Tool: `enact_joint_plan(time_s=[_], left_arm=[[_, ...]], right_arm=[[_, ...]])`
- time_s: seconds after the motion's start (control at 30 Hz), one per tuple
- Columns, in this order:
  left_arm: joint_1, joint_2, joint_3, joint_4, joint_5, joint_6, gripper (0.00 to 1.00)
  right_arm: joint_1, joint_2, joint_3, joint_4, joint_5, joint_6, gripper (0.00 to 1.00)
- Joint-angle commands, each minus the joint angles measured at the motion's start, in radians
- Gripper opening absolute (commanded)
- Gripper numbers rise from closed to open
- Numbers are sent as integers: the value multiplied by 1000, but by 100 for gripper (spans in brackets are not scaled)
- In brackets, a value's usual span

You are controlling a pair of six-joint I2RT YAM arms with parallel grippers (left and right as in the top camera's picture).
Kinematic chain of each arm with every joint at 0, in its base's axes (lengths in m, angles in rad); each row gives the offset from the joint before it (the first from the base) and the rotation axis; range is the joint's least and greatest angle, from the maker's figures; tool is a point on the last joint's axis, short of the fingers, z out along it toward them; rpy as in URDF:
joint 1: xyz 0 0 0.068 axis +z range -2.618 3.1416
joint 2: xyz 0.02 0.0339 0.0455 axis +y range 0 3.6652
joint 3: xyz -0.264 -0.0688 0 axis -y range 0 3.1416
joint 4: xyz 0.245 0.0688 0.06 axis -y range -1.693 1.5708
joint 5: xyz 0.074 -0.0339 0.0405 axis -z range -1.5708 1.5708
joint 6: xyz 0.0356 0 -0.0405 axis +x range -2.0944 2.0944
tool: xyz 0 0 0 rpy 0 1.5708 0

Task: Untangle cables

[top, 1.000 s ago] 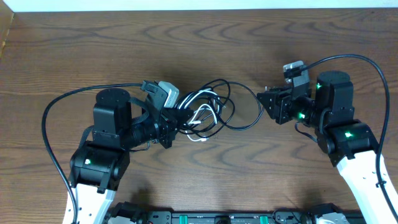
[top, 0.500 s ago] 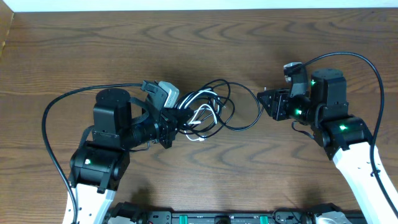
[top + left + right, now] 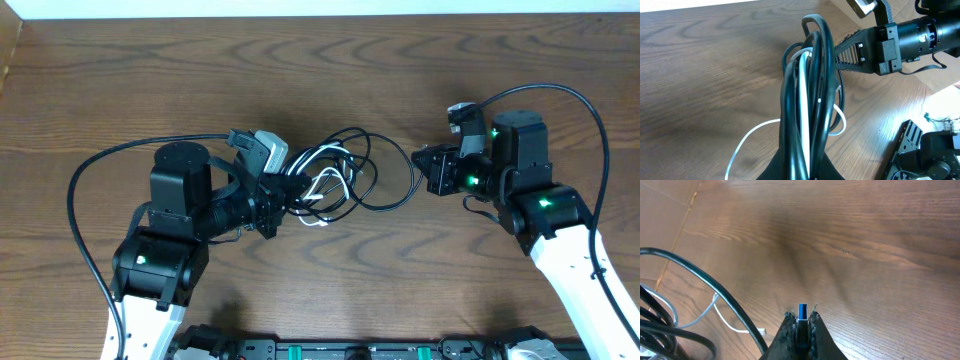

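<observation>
Black cable [image 3: 821, 65], white cable [image 3: 803, 100]: one each.

warm brown wood grain with darker wavy streaks all over the tabletop [image 3: 330, 60]. two tones in the cables [image 3: 807, 90]: glossy black for most strands, plain white for a thinner one among them. matte black on the left pincer [image 3: 290, 188] and the right pincer [image 3: 418, 162]. bright blue on the plug [image 3: 802, 311]. black housings dotted with small green lights on the left arm [image 3: 170, 215] and the right arm [image 3: 525, 165], white on their lower links. light grey on the camera block [image 3: 268, 148].
</observation>
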Motion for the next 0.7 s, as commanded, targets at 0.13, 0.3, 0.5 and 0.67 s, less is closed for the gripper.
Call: enact_joint_plan(time_s=[0.13, 0.3, 0.5, 0.67], left_arm=[[2, -7, 6, 6, 12, 6, 8], [2, -7, 6, -4, -79, -32, 8], [2, -7, 6, -24, -197, -93, 8], [2, -7, 6, -40, -314, -182, 8]], right_arm=[[4, 2, 13, 25, -39, -2, 1], [4, -2, 13, 80, -112, -2, 1], [4, -6, 13, 113, -190, -2, 1], [4, -19, 13, 135, -243, -5, 1]])
